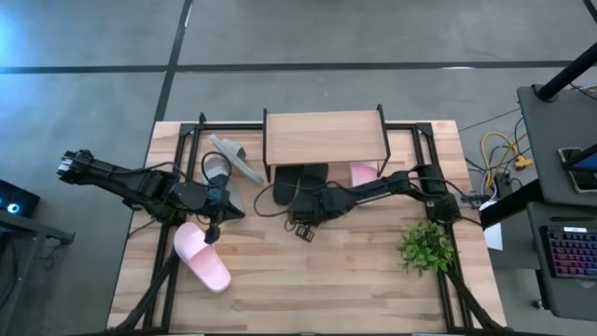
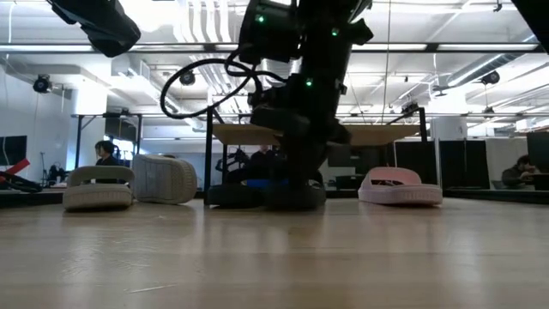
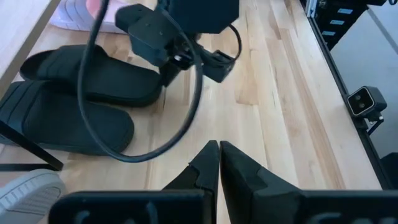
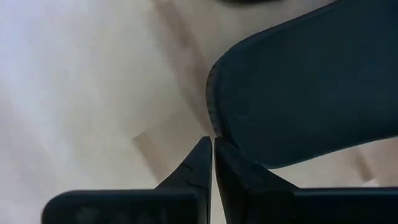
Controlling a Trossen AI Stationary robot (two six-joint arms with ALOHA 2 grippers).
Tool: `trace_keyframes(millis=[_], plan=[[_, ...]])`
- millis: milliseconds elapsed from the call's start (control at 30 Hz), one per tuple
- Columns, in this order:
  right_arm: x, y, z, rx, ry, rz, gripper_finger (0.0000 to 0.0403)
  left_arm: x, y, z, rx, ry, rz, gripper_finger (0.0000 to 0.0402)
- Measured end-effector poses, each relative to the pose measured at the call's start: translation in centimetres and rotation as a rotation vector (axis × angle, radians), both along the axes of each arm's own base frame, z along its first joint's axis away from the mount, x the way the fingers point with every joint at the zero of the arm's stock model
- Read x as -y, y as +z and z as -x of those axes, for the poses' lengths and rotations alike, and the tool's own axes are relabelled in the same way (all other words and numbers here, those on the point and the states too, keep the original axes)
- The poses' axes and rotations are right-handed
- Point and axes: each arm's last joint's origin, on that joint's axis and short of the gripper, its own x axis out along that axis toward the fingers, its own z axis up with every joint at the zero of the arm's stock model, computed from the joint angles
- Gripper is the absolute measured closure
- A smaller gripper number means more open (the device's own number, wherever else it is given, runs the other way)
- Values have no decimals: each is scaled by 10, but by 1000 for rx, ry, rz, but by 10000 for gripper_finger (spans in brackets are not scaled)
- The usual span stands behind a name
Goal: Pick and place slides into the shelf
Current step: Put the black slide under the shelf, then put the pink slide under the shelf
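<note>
Two black slides (image 1: 298,179) lie side by side on the table, their far ends under the shelf (image 1: 325,135). A pale pink slide (image 1: 364,173) lies under the shelf's right part. Two light grey slides (image 1: 229,159) lie left of the shelf, and another pink slide (image 1: 201,254) lies near the front left. My right gripper (image 4: 212,144) is shut and points down at the near rim of a black slide (image 4: 298,87). My left gripper (image 3: 219,149) is shut and empty above the table, just beyond the front pink slide. My right gripper's shut fingertips (image 4: 202,152) stand at the rounded near rim (image 4: 214,124) of a black slide, coming from above and pointing down. I cannot tell whether they touch it. The slide lies flat on the table.
A small green plant (image 1: 427,245) stands at the front right. Black frame rails (image 1: 187,140) run along the table's sides. Bare wood (image 1: 317,280) lies between the front pink slide and the plant. People sit in the room beyond the table (image 2: 105,153).
</note>
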Motion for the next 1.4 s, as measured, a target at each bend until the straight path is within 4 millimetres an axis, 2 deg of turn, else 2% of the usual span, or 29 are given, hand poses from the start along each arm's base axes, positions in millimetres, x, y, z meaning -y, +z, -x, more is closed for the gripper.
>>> trace_keyframes(millis=[200, 333, 467, 567, 700, 767, 900, 1000, 1133, 1400], plan=[[5, 7, -4, 23, -13, 8, 390, 1, -1, -2, -10, 7, 6, 402], [-14, 25, -3, 78, 28, 1, 390, 2, -6, -8, -42, 11, 12, 402], [-35, 50, 6, 146, 45, 14, 390, 5, -13, -14, -110, -15, 24, 402], [-49, 72, 17, 219, 0, 69, 390, 4, -11, -13, -240, 133, 31, 402], [-66, 97, 36, 302, -73, 132, 390, 11, -4, 1, -517, 323, -119, 402], [-73, 103, 44, 310, -105, 131, 390, 18, 1, 2, -613, 347, -145, 402], [-81, 103, 56, 265, -151, 127, 385, 35, 3, -4, -728, 402, -141, 402], [-90, 100, 66, 183, -128, 109, 361, 50, 1, -7, -844, 461, -133, 402], [-100, 99, 85, 56, -52, 160, 307, 78, -7, -12, -944, 487, -111, 402], [-118, 113, 126, -56, 109, 341, 198, 125, -39, -32, -1215, 516, -78, 390]])
